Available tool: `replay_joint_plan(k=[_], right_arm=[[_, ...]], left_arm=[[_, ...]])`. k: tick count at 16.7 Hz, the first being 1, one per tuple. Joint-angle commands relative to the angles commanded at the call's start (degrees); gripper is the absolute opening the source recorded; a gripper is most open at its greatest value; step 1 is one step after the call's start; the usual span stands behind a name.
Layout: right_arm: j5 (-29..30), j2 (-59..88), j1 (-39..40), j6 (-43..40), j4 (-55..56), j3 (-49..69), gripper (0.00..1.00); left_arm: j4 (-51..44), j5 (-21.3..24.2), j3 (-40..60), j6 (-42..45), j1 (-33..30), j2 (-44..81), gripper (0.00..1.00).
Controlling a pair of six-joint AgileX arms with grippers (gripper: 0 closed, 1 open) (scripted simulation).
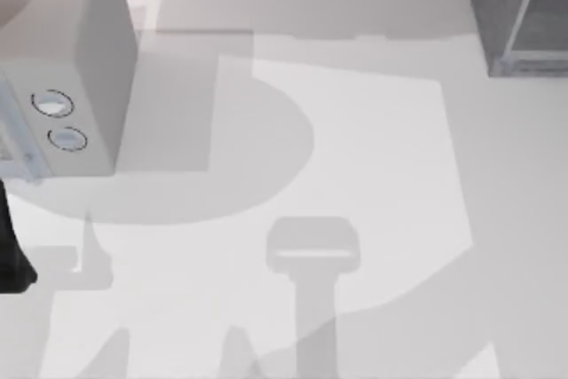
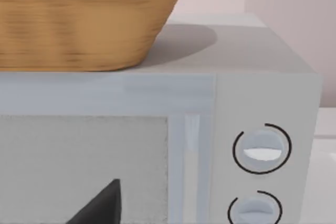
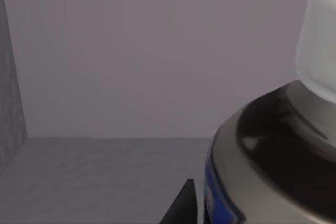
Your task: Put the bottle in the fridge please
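Right end effector state unclear; glossy white-capped bottle apparently inside matte grey fridge.

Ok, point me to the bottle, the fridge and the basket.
bottle (image 3: 273, 145), right wrist view, on its dark shoulder below the white cap.
fridge (image 1: 506, 6), top view, on its dark grey top at the table's far right corner.
basket (image 2: 79, 19), left wrist view, on its woven side, atop the dialled box.

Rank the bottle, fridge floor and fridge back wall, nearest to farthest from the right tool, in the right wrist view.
1. Bottle: close up, right alongside.
2. Fridge floor: next, running inward.
3. Fridge back wall: farthest, at the floor's far end.
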Motion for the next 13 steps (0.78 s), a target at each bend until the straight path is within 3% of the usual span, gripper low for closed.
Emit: replay_joint_plan(k=[5, 11, 13], right_arm=[[1.3, 6.9, 1.5, 0.0, -6.8, 14.0, 0.01], [1.7, 7.9, 1.7, 0.0, -8.0, 15.7, 0.01], [1.7, 7.9, 1.7, 0.0, -8.0, 15.7, 0.16]], left_arm=[[0.0, 0.0, 0.0, 0.0, 0.0, 0.0, 1.0], [0.0, 0.0, 0.0, 0.0, 0.0, 0.0, 1.0], [0.0, 0.0, 0.0, 0.0, 0.0, 0.0, 1.0]])
